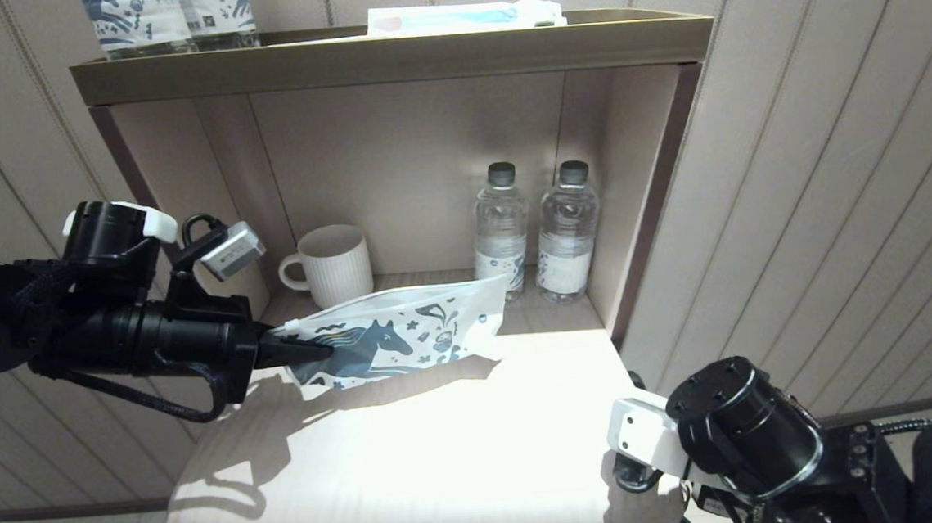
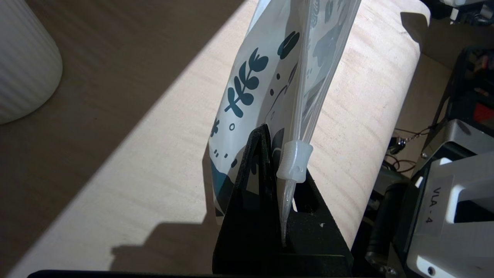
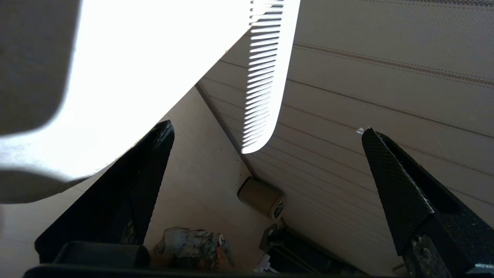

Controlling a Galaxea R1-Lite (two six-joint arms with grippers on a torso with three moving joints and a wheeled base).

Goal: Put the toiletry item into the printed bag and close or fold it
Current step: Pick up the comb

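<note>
Striped wall panels frame a shelf niche whose pale surface (image 1: 414, 462) lies half in hard sunlight. Above it the left hand (image 1: 308, 350) is clenched on the printed bag (image 1: 405, 335) near its slider end, lifting it clear — probably so the mouth faces up for loading. The right hand (image 3: 266, 139), low at the surface's right corner, is spread wide; the comb (image 3: 266, 77) overhangs the edge just beyond it — easy to pinch.

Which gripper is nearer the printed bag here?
Left. The left gripper is shut on the printed bag at its zipper end; the right gripper is open off the table's corner.
</note>
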